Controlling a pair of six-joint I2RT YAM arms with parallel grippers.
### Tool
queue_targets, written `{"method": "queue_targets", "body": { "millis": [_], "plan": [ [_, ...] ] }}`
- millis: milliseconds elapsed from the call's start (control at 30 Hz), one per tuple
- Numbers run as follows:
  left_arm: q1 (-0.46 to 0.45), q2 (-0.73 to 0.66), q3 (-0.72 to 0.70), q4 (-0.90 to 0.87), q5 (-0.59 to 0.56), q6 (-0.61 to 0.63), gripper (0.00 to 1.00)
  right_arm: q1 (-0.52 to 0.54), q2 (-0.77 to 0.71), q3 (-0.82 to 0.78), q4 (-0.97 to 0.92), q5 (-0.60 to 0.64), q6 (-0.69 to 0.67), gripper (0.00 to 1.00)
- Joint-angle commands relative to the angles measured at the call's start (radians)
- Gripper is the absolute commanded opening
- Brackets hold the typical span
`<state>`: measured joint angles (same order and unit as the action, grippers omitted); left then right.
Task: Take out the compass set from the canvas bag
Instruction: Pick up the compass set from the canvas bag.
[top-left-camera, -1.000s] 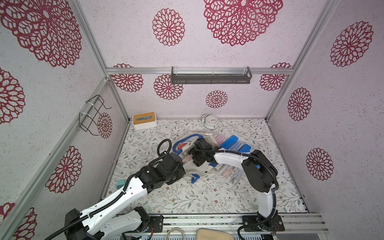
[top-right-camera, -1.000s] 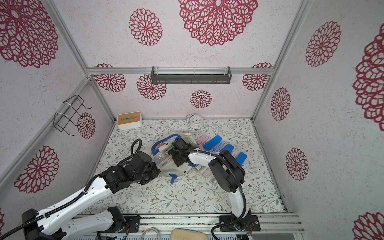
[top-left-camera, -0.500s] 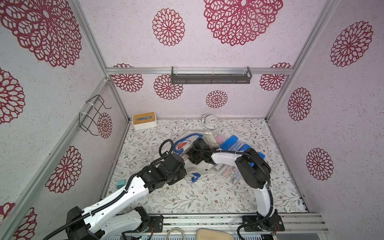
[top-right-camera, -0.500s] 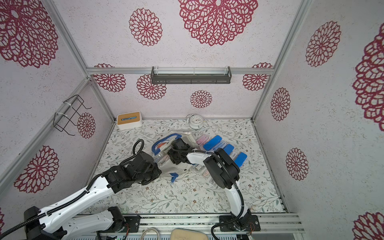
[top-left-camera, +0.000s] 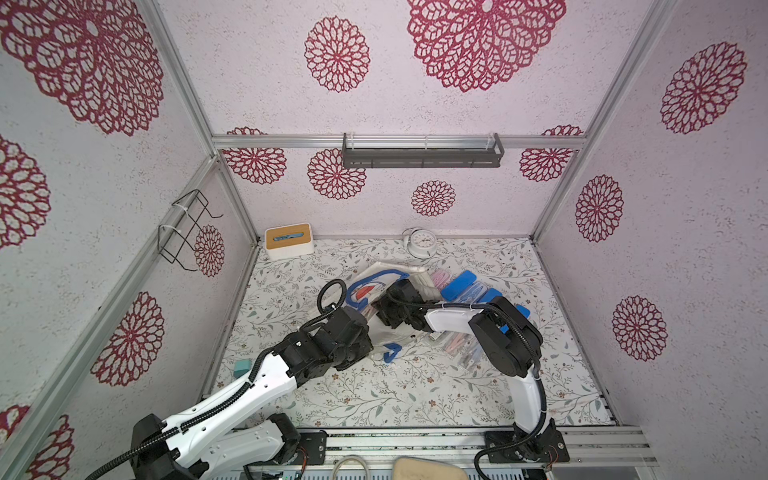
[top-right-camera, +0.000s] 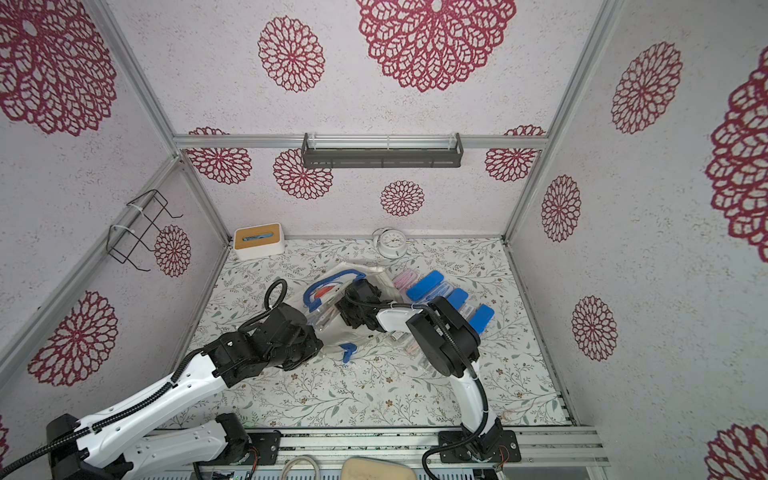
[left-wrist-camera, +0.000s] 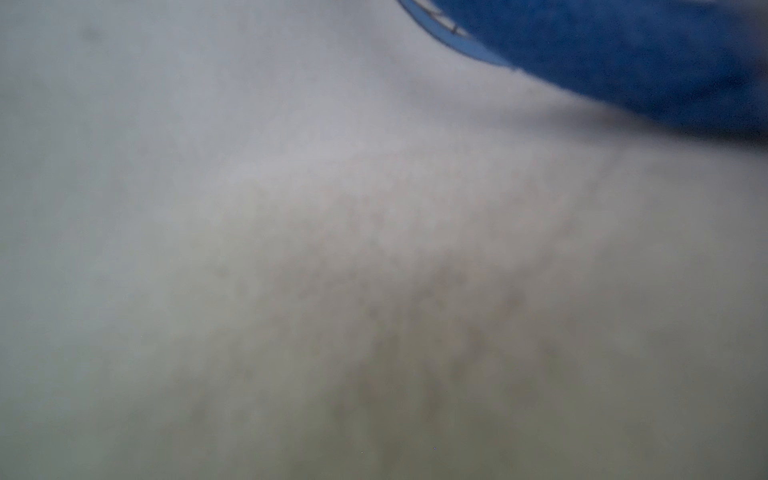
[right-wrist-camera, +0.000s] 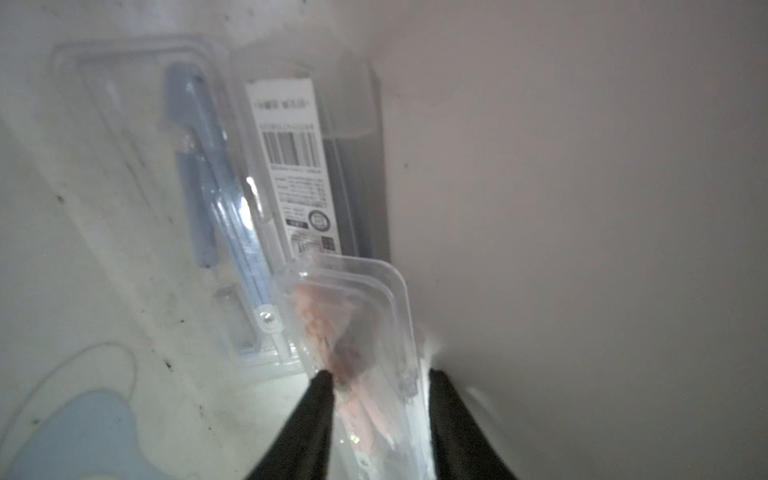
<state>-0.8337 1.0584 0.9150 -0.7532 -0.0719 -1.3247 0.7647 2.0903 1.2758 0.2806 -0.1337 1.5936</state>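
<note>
Both top views look steeply down from high at the front, facing the back wall (top-left-camera: 374, 208), and share the whole desk (top-left-camera: 374, 395), the left arm (top-left-camera: 257, 386) and the right arm (top-left-camera: 528, 395). The left wrist view sits pressed against the canvas bag (left-wrist-camera: 332, 249), all blur. The right wrist view looks along its fingers (right-wrist-camera: 316, 415), very near a clear compass-set case (right-wrist-camera: 365, 307).

The right hand (right-wrist-camera: 380, 374) is inside the soft off-white canvas bag (right-wrist-camera: 582, 208), whose cloth fills the view on every side. Its two black fingers (right-wrist-camera: 316, 415) stand apart with the near end of a clear plastic case holding a pink compass set (right-wrist-camera: 353, 332) between them; whether they press on it cannot be told. Just beyond lie a clear case with a pale blue compass (right-wrist-camera: 216, 199) and, beside it, a clear case bearing a white barcode label (right-wrist-camera: 291, 158), the pink case overlapping both.
</note>
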Motion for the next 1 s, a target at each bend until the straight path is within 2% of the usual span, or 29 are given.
{"method": "queue_targets", "body": {
  "millis": [0,100,233,700,833,967],
  "plan": [
    [-0.013,-0.014,-0.002,0.012,0.017,-0.009,0.0,-0.017,-0.022,0.003,0.075,0.02,-0.021,0.58],
    [-0.013,-0.007,0.007,0.014,0.023,-0.001,0.0,-0.016,0.003,0.017,0.072,-0.009,-0.008,0.65],
    [-0.013,0.004,0.015,0.017,0.029,0.006,0.0,-0.012,0.042,0.033,0.027,-0.043,0.033,0.65],
    [-0.013,0.029,0.039,0.02,0.025,0.013,0.0,-0.008,0.098,0.049,-0.097,-0.083,0.066,0.47],
    [-0.013,0.026,0.042,0.019,0.019,0.012,0.0,-0.01,0.096,0.047,-0.09,-0.086,0.053,0.45],
    [-0.013,0.02,0.037,0.016,0.005,0.011,0.0,-0.011,0.068,0.035,-0.055,-0.071,0.031,0.37]
  ]
}}
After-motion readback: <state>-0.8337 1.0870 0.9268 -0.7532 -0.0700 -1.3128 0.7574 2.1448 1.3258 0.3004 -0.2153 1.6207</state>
